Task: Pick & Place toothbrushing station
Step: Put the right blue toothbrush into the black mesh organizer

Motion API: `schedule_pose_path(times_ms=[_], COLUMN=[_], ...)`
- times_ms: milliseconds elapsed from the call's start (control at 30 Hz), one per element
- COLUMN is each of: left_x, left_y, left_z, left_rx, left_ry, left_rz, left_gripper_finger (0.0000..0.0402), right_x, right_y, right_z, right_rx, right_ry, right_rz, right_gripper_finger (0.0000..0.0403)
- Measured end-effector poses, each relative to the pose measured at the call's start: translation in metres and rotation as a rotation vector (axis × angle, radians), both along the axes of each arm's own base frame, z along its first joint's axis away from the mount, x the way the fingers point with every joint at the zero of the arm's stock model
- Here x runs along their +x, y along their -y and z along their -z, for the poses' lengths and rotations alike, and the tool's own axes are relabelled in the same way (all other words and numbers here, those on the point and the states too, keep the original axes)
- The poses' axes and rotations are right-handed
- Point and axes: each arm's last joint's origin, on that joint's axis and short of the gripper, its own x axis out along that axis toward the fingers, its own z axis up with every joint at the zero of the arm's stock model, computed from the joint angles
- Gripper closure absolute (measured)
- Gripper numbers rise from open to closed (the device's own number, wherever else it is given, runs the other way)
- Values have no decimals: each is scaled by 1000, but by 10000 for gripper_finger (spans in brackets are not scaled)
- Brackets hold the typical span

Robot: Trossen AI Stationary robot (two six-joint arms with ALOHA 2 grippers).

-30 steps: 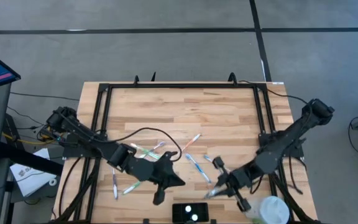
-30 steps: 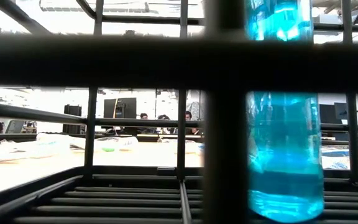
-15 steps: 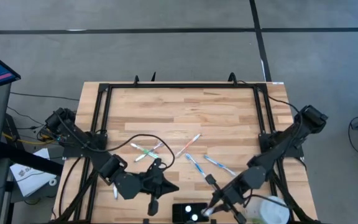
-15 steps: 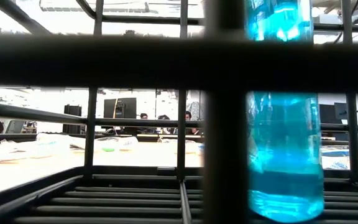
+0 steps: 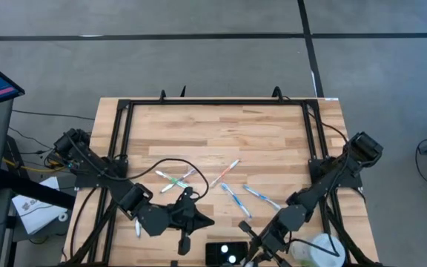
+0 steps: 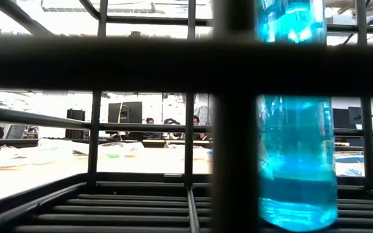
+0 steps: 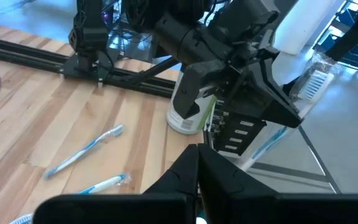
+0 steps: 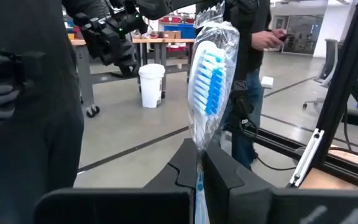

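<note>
Right gripper [image 8: 199, 163] clamped on wrapped brush [image 8: 209, 81] over station [image 5: 226, 254] at table's near edge; left gripper [image 7: 197, 163] shut, empty; station looks rigid, light: grip its sidewalls.

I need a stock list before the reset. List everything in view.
Table: one, light wood with a black frame, centre.
Station: one, black, at the table's front edge, between the grippers.
Cup: one, white, front right corner.
Loose toothbrushes: about six, blue, green and pink, mid-table.
Held toothbrush: one, wrapped, blue bristles, in the right gripper.
Blue object: one, see-through, close to the low camera.
People: several, dark clothes, in the room beyond.
Left gripper: shut, empty, left of the station.
Right gripper: shut on the held toothbrush, right of the station.
</note>
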Motion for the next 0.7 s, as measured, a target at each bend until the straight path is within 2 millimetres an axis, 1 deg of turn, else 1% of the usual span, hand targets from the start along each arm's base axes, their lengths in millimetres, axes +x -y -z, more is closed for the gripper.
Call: schedule_pose_path(times_ms=[167, 300, 433, 600, 700], left_x=[0, 0, 0, 0, 2], left_y=[0, 0, 0, 0, -3], left_z=[0, 0, 0, 0, 0], left_rx=[2, 4, 4, 5, 6], left_ry=[0, 0, 0, 1, 1], left_rz=[-1, -3, -3, -8, -18], left_gripper_finger=[401, 401, 401, 401, 401], right_x=[-1, -5, -7, -7, -10], right_y=[0, 6, 11, 14, 16], right_z=[3, 17, 16, 20, 27], right_rx=[-11, -9, 54, 53, 39], right_ry=[-1, -15, 31, 26, 9], right_rz=[-24, -21, -15, -8, -8], right_gripper_finger=[403, 403, 403, 403, 403])
